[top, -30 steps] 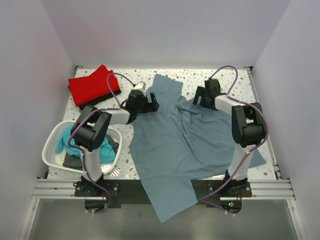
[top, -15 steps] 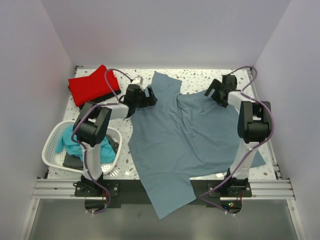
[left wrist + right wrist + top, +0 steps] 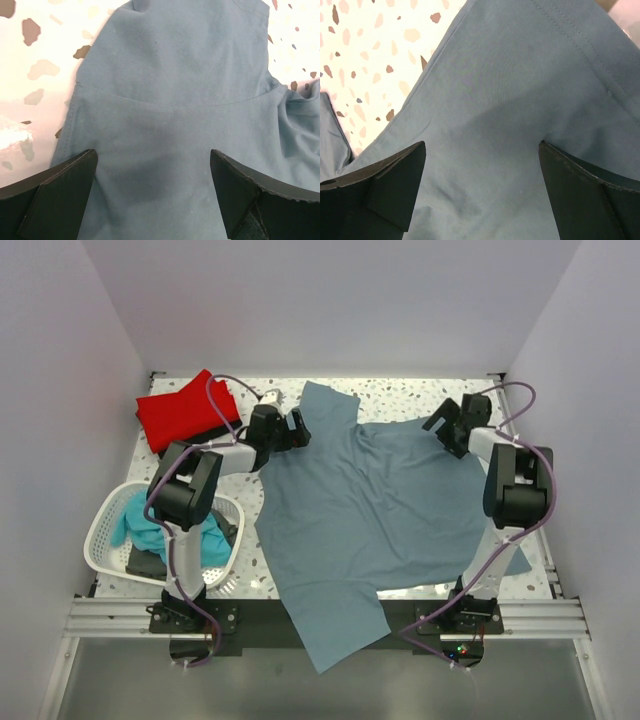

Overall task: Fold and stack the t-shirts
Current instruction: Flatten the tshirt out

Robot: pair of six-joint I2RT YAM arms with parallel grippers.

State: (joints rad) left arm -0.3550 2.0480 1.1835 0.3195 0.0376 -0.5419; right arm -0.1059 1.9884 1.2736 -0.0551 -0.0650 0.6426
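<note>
My left gripper [image 3: 297, 428] and right gripper [image 3: 446, 426] are both spread wide, pinching nothing, poised over the far side of the grey-blue t-shirt [image 3: 360, 510]. It lies open across the tabletop [image 3: 400, 395], one sleeve spilling over the near edge. The basket [image 3: 96, 530] by the left edge holds a teal t-shirt [image 3: 130, 520] and black cloth [image 3: 145, 562]. The red t-shirt [image 3: 185, 410] sits in the far-left corner.

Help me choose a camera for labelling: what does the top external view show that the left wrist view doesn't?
Only top external: the red t-shirt, the white basket with a teal t-shirt in it, and the right hand, open. Only left wrist: a curved seam close up, framed by the open left hand. Both: the grey-blue t-shirt on the speckled table.
</note>
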